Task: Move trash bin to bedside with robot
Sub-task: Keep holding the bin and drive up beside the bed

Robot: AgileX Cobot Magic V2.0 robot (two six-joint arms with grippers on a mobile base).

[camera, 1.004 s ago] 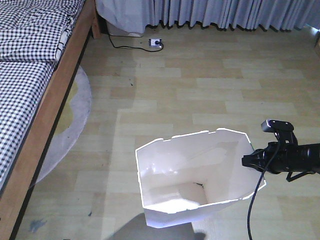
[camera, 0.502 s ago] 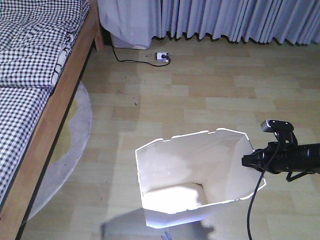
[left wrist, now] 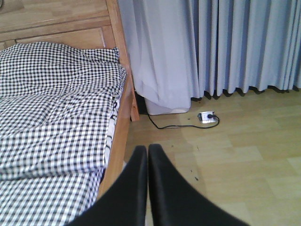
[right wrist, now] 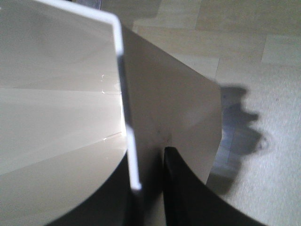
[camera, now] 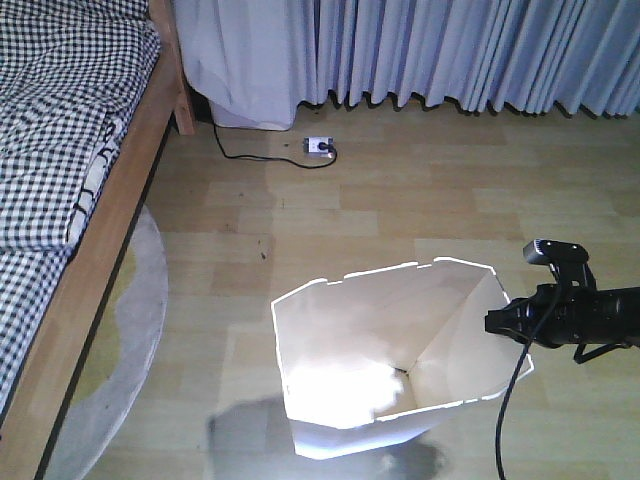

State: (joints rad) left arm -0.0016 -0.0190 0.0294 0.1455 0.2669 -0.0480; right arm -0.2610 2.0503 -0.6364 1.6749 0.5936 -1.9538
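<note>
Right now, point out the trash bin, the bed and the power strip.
trash bin (camera: 335, 335), front-facing view, on its inner left wall.
bed (camera: 105, 235), front-facing view, on the wooden side rail.
power strip (camera: 319, 147), front-facing view, on its white body.

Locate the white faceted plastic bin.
The white faceted plastic bin is lower centre in front view, right of the checked bed, rim in the right tool.

White outside, cream-white inside on the trash bin (camera: 350, 330). Black-and-white check across the bedding (camera: 60, 110); light brown wood for the bed frame (camera: 100, 250). Pale blue-grey on the curtains (camera: 450, 50), pale yellowish planks for the floor (camera: 420, 200), grey on the rug (camera: 150, 310), black on the right claw (camera: 493, 322).
</note>
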